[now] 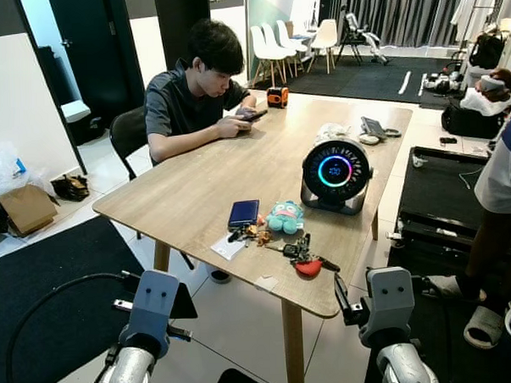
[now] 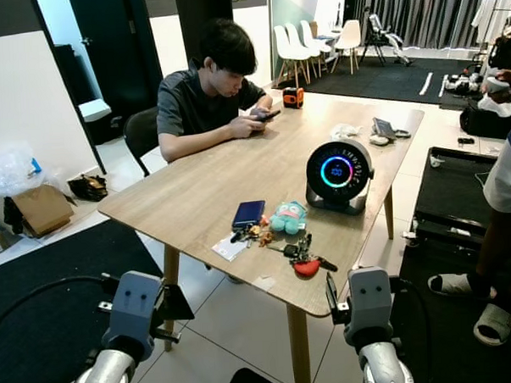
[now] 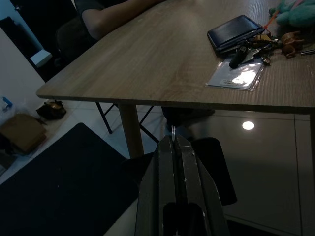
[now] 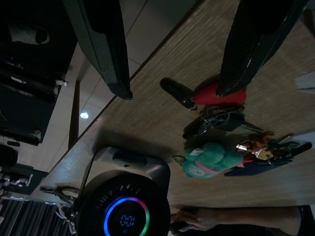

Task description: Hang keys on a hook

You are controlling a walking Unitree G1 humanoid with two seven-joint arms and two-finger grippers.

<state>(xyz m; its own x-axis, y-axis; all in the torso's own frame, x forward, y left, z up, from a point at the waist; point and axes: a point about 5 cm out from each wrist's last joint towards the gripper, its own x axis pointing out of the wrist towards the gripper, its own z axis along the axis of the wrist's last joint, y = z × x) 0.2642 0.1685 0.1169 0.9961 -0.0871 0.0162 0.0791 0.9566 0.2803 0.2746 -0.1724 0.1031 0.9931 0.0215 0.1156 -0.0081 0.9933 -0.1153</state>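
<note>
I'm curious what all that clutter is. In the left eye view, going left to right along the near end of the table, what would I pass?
White card → dark blue wallet → teal plush toy → keys with red fob → round black device with glowing ring.

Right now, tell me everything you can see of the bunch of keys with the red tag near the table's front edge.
The bunch of keys with the red tag lies flat on the light wooden table, close to its near edge. It holds a black car-style fob, some dark metal keys, a rounded red tag nearest the edge and a slim black piece pointing right. A teal plush toy sits just behind it. The right gripper, fingers open, is in front and to the right of the bunch without touching it.
</note>
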